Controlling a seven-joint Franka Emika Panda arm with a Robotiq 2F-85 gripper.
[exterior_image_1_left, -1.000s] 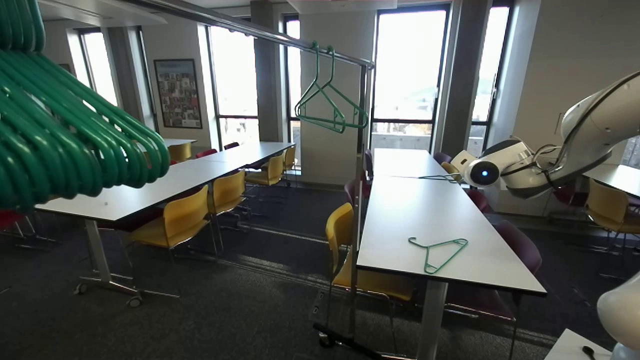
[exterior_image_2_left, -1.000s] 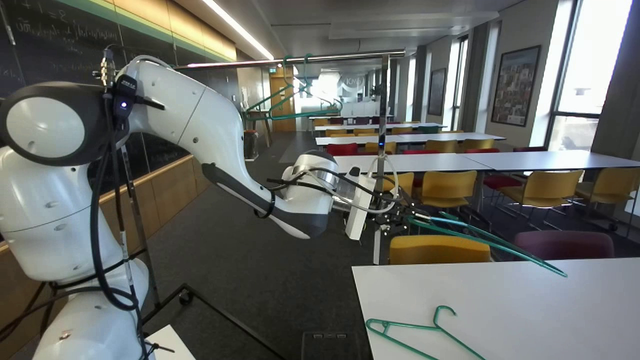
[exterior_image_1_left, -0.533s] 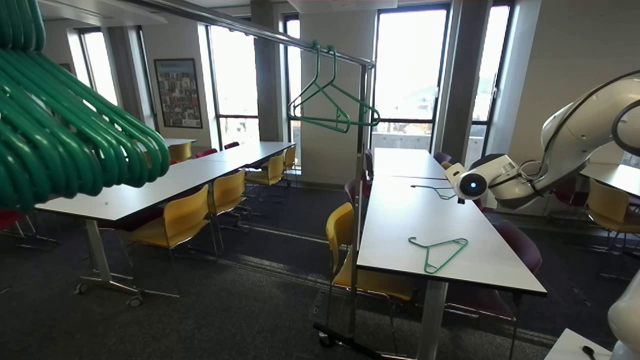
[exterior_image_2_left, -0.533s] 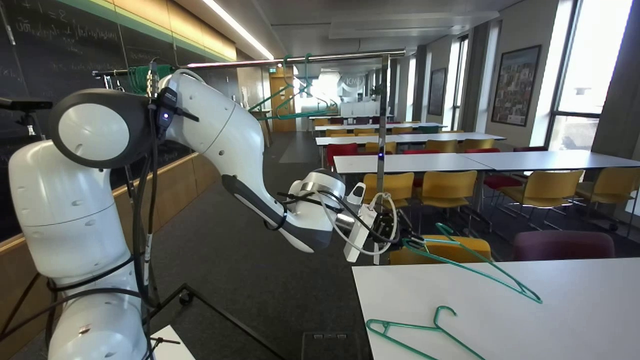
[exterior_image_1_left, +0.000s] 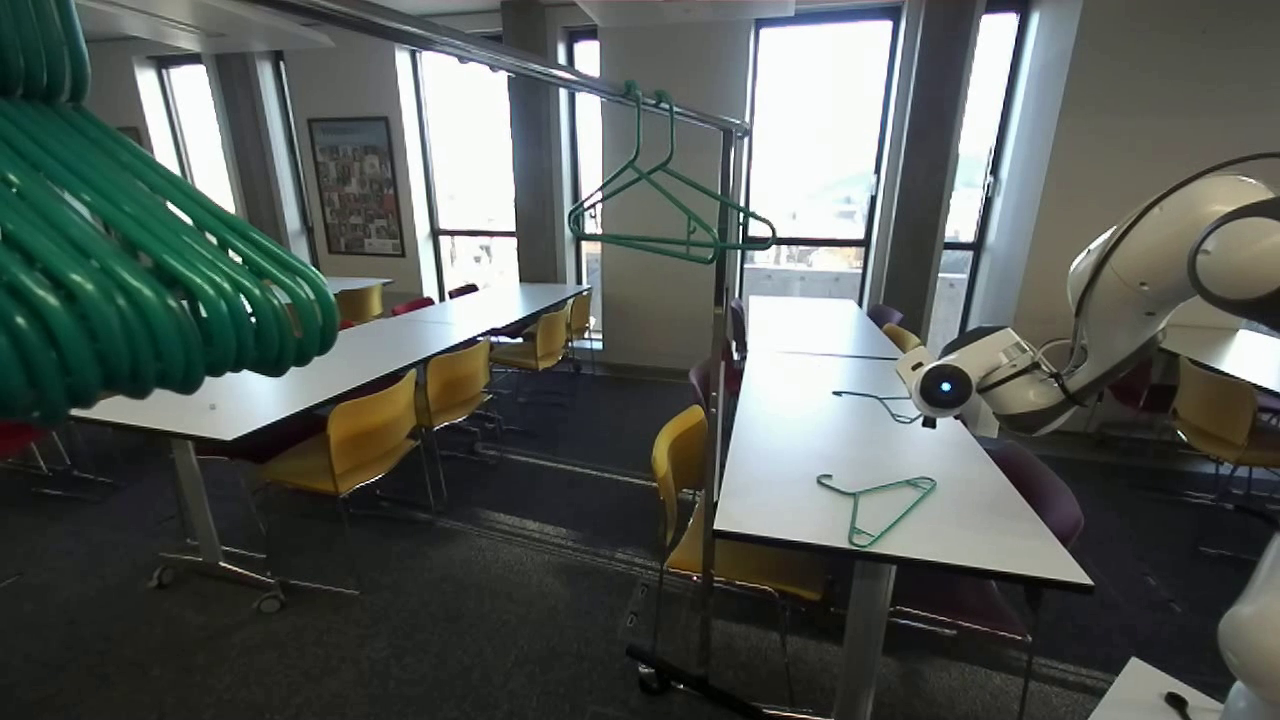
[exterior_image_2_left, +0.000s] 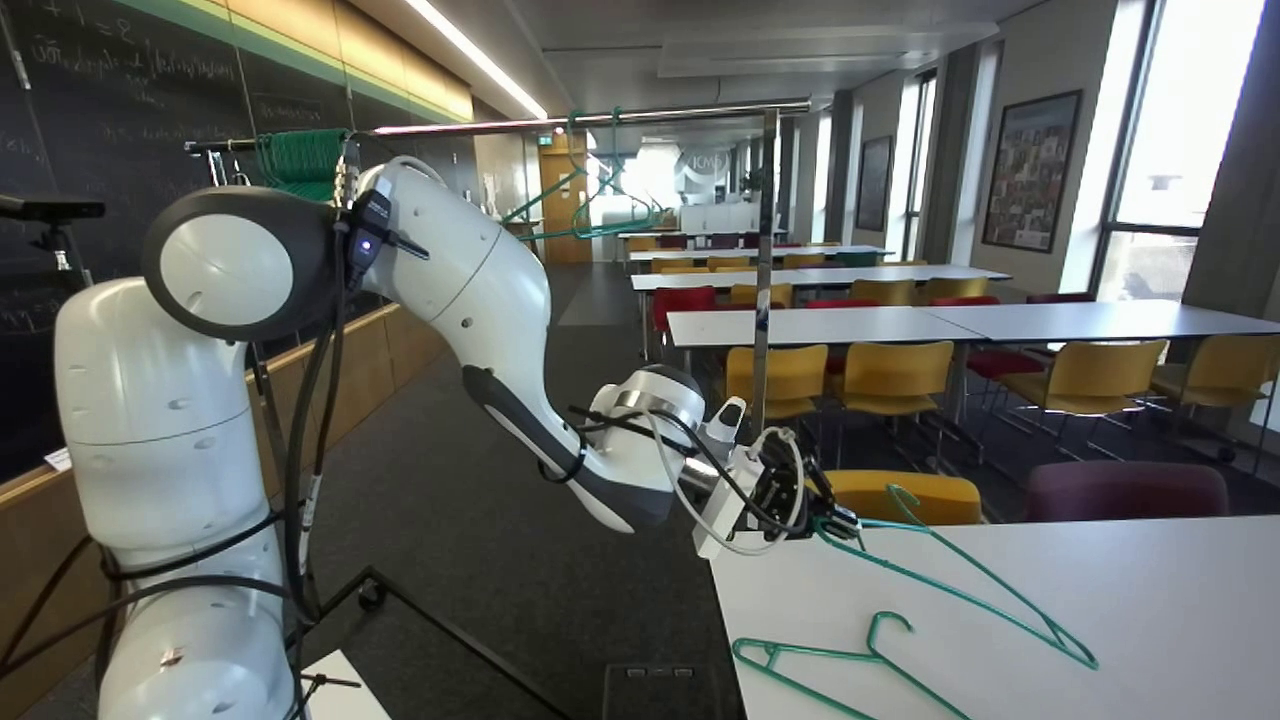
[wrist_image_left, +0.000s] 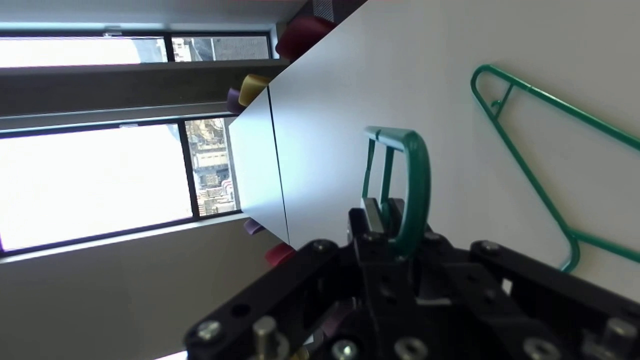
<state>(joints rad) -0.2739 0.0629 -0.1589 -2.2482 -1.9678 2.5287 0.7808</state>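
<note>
- Now lower: gripper (wrist_image_left: 384, 214), fingers clamped on one end of green held hanger (wrist_image_left: 419, 175), sits nearer white table (exterior_image_2_left: 1180, 600) vs. a sec ago.
- Held hanger: slants from gripper out over table; drops w/ gripper, so grip looks firm. Contact w/ table: can't tell.
- Wrist view: its end loop curves round fingertips, w/ part of it pinched btwn them.
- Loose hanger (exterior_image_2_left: 872, 655): flat on table nr. edge, unmoved, apart from gripper; seen in both exterior views.
- Two hung hangers (exterior_image_1_left: 645, 242): on rail (exterior_image_1_left: 500, 60), turned a bit since then, i.e. more of their width shows in an exterior view; cause unclear.
- Meaning (judged): held hanger's wt. is likely borne by grip; gripper is still well clear of table.
</note>
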